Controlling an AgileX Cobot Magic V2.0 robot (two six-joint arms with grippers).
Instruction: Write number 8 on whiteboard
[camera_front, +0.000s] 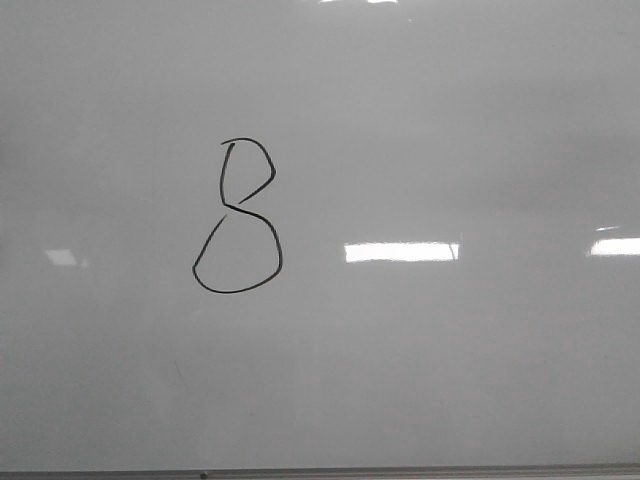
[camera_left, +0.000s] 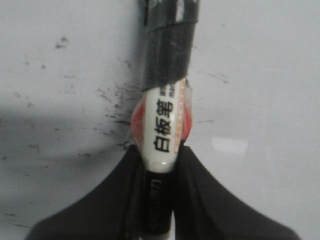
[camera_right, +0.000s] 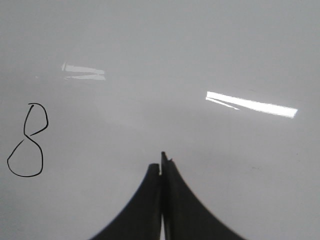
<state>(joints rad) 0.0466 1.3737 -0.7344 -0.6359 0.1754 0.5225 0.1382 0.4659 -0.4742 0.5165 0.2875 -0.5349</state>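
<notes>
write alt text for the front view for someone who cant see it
A hand-drawn black number 8, with a small angular upper loop and a larger rounded lower loop, sits left of centre on a glossy pale grey whiteboard that fills the view. Bright rectangular light reflections lie to its right, and a thin frame edge runs along the bottom.

whiteboard (camera_front: 450, 120): glossy, smooth, glare patches; thin metal frame edge. marker (camera_left: 165, 125): shiny white plastic barrel, black tape wrap. left gripper (camera_left: 159, 165) fingers: matt black.
</notes>
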